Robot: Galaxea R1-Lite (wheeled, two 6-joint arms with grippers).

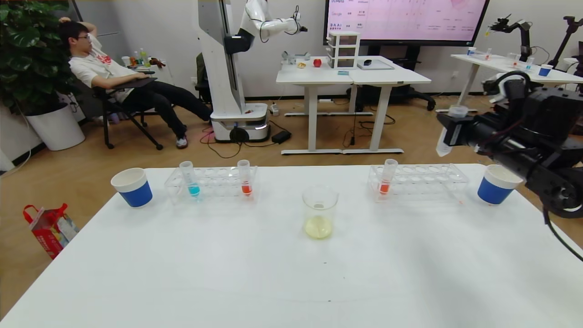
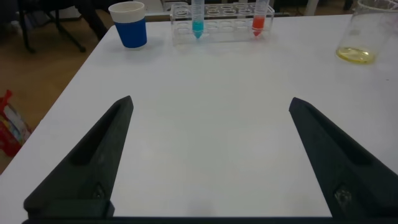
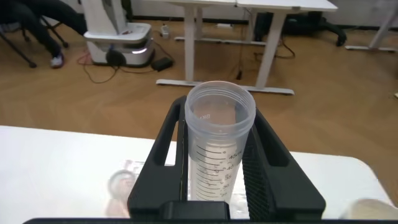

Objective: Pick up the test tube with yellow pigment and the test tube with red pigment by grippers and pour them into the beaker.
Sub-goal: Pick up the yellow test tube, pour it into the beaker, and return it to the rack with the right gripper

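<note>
My right gripper hangs high above the table's far right, shut on a clear graduated test tube that tilts slightly. In the right wrist view this tube stands between the fingers of the right gripper and shows no coloured liquid. No tube with yellow pigment in it is in view. The beaker at mid-table holds pale yellow liquid. One red-pigment tube stands in the left rack, another in the right rack. My left gripper is open over bare table, out of the head view.
A blue-liquid tube shares the left rack. The right rack sits under my right arm. Blue paper cups stand at the far left and far right. The white table is bare toward me.
</note>
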